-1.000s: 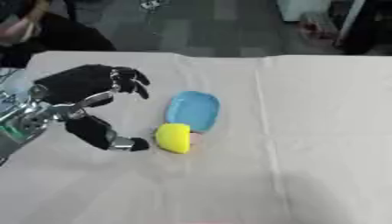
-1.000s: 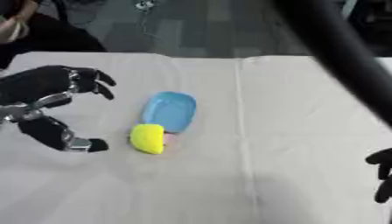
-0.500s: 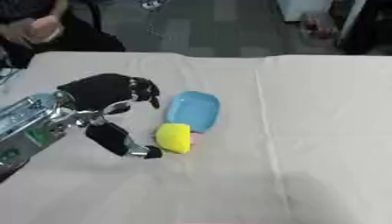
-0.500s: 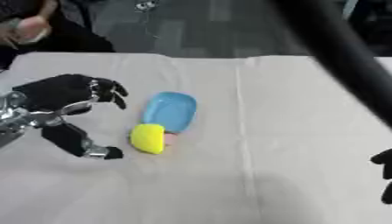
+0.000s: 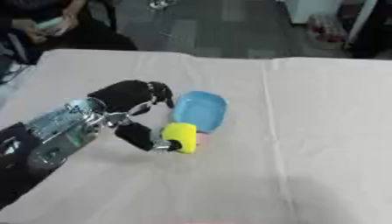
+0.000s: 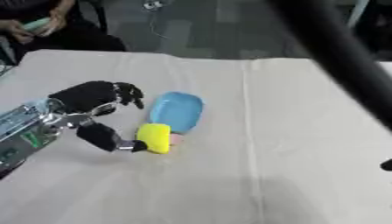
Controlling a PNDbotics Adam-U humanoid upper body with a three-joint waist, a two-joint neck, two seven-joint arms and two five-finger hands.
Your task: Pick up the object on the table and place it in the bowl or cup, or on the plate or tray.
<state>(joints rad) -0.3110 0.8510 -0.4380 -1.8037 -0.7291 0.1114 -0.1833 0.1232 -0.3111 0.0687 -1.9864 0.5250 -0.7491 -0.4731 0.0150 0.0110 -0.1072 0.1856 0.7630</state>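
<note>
The left hand (image 5: 130, 98) reaches in from the view's left over the table (image 5: 321, 144), which is covered in a pale cloth. Its fingers (image 5: 161, 92) are curled above and spread apart from the thumb (image 5: 141, 136), leaving a wide gap between them; nothing sits inside that gap. The thumb's tip hovers above the left side of a yellow object (image 5: 180, 137), which lies on the cloth. The fingers hang just beside the left edge of a blue tray (image 5: 199, 110), and whether they touch it cannot be told. The yellow object lies at the tray's near end, touching or slightly overlapping its rim. A small pink thing (image 5: 202, 139) shows just to the right of the yellow object, against the tray's near edge. Of the right hand, only a dark tip (image 6: 386, 165) shows at the right edge of the right eye view, and whether it is spread or curled cannot be told.
</note>
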